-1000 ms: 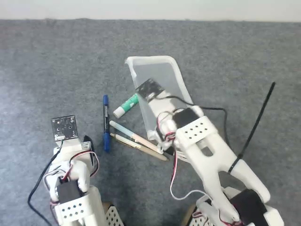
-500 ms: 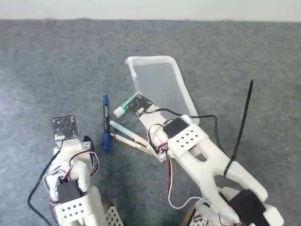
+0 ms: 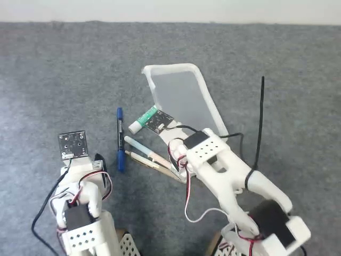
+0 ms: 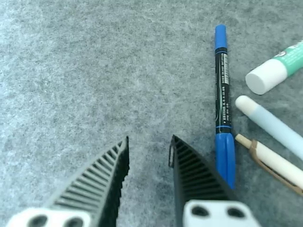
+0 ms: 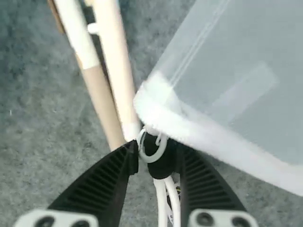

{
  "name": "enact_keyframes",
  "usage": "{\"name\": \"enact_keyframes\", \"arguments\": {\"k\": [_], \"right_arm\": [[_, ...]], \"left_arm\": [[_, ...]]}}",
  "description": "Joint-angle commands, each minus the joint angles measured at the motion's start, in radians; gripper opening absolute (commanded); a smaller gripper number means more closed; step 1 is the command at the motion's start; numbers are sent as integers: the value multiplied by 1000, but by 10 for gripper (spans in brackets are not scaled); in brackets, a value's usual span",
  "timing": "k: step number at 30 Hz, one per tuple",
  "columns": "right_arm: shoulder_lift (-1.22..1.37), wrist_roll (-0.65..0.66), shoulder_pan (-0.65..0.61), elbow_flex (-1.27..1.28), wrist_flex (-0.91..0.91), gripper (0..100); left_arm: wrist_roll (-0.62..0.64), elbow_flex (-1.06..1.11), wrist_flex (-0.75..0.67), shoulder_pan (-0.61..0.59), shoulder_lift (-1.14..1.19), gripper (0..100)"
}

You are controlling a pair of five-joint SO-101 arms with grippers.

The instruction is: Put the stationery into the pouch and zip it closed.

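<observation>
1. Pouch (image 3: 178, 96): translucent white with a zip, lying flat on the grey carpet (image 3: 64, 69) mid-table. Its near corner (image 5: 227, 71) is at your right gripper.
2. Right gripper (image 5: 154, 151): jaws open around the black zip pull (image 5: 152, 147), which carries a white ring, at that pouch corner.
3. Left gripper (image 4: 149, 142): jaws apart and holding nothing, over bare carpet just beside the blue marker's cap end.
4. Blue marker (image 3: 120, 140) (image 4: 222, 94): on the carpet, well apart from the pouch, pointing away from you.
5. Glue stick (image 3: 143, 121) (image 4: 277, 71): green body with a white cap, just beside the pouch's long edge.
6. Pale blue pen (image 3: 139, 145) (image 4: 272, 125): lies slantwise between the marker and the pouch.
7. Cream pen (image 3: 146, 160) (image 4: 270, 163): lies alongside the pale blue pen, on your side of it, its far end reaching towards the right gripper (image 5: 118, 71).
</observation>
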Motion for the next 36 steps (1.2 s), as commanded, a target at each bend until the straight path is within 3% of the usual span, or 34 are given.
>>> {"name": "enact_keyframes", "arguments": {"k": [1,15,19,28,36], "right_arm": [[25,12,15,-48,-12,128],[140,14,65,-83,-62,121],[147,14,87,-110,-59,0],[-68,12,90,-112,113,6],[-188,14,90,-61,147,6]], "left_arm": [[-8,-21,-23,-3,-18,134],[-8,-21,-23,-3,-18,134],[-8,-21,-23,-3,-18,134],[-8,-21,-23,-3,-18,134],[-8,-21,-23,-3,-18,134]]}}
